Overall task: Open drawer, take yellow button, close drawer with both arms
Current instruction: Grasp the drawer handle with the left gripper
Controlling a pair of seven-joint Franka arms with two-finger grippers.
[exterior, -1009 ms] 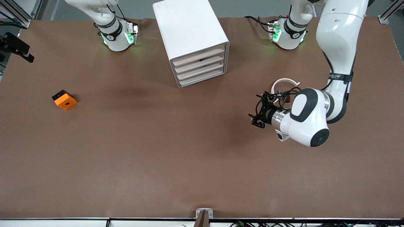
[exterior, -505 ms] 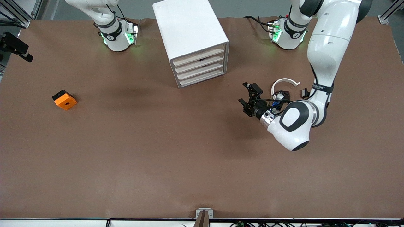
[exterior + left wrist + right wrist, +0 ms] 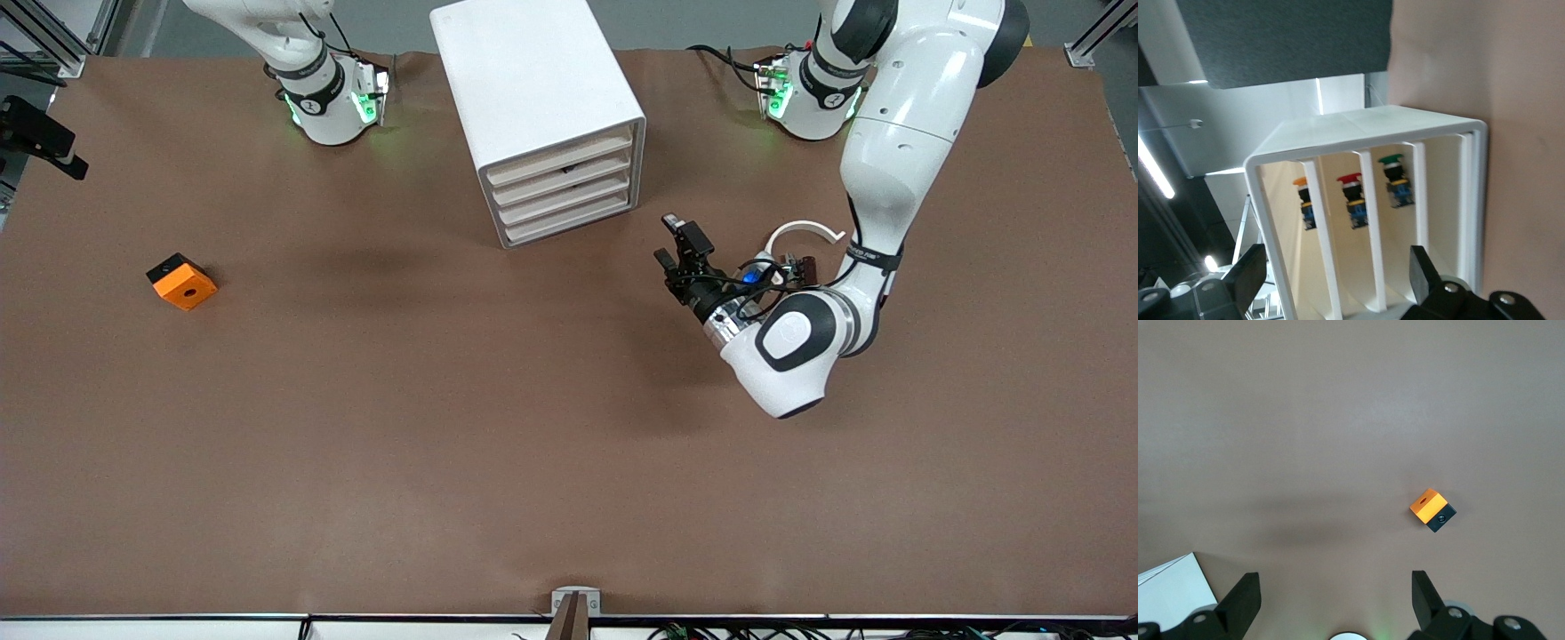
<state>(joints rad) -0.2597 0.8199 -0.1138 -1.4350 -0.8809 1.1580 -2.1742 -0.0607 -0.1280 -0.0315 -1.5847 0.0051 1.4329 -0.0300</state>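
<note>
The white cabinet [image 3: 542, 98] stands near the arms' bases, all four drawers pushed in. Its top drawer [image 3: 560, 153] has a pale beige front slat. In the left wrist view the cabinet [image 3: 1371, 133] faces me, and the button [image 3: 1303, 200] with its orange-yellow cap sits in the top drawer. Red-capped and green-capped buttons sit in the two drawers below. My left gripper [image 3: 677, 242] is open and empty, level with the cabinet's front and a short way off toward the left arm's end; its fingers [image 3: 1426, 272] frame the cabinet. My right gripper [image 3: 1335, 597] is open and empty, high over the table by its own base, partly in the front view at its left edge.
An orange block with a hole [image 3: 181, 282] lies toward the right arm's end; it also shows in the right wrist view [image 3: 1432, 509]. A white curved piece [image 3: 803, 232] and small dark parts [image 3: 805, 267] lie beside the left arm's wrist.
My left gripper has swung from over the small parts toward the cabinet and turned to face its front. The drawers have not moved.
</note>
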